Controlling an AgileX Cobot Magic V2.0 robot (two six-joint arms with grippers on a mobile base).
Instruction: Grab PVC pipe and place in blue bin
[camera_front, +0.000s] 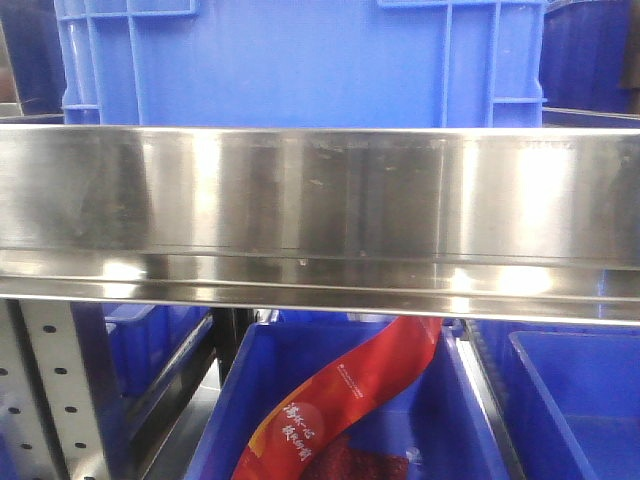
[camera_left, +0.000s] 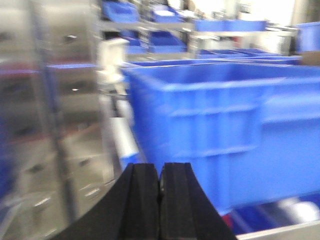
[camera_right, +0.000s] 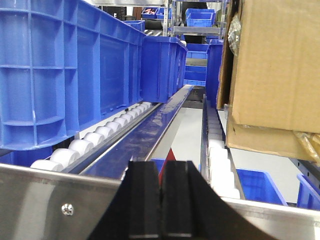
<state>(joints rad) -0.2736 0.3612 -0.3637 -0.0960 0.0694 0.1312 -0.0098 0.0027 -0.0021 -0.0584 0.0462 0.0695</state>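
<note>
Two grippers – left gripper (camera_left: 159, 200) and right gripper (camera_right: 164, 200) – each pressed closed on nothing. Front view: one bin (camera_front: 300, 60) at 12 o'clock above a steel rail (camera_front: 320, 215); lower bin (camera_front: 440, 440) at 6 o'clock holds a red banner (camera_front: 340, 400). No pipe visible

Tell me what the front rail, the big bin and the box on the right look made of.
Front rail: brushed steel, mirror-like glare streaks. Big bin: moulded blue plastic, ribbed walls, soft sheen. Box: brown matte cardboard, probably corrugated.
</note>
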